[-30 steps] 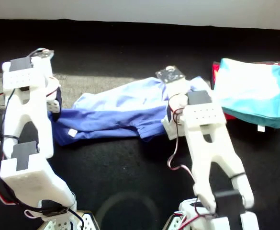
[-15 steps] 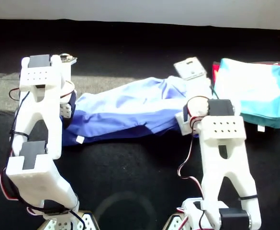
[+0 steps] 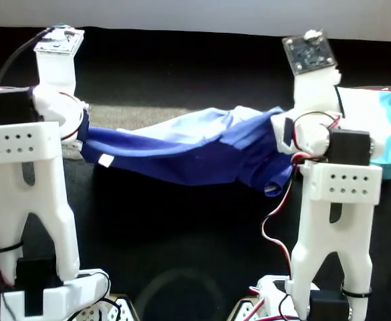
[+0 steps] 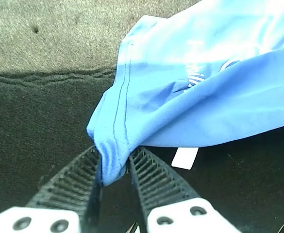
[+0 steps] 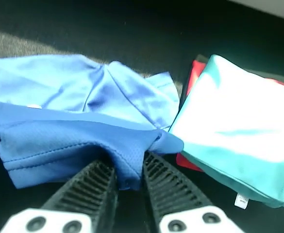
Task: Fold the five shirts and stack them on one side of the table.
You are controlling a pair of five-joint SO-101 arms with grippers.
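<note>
Between each arm's jaws, blue shirt (image 3: 182, 150)

We see the shirt (image 3: 182, 150) strung across the middle of the table (image 3: 182, 241) between the two arms. Its left end is pinched in the left gripper (image 4: 115, 158) and its right end in the right gripper (image 5: 127, 167). A label (image 3: 105, 160) hangs under the shirt near the left end. The stack of folded shirts (image 3: 382, 127) lies at the table's right side, just beside the shirt's right end.
</note>
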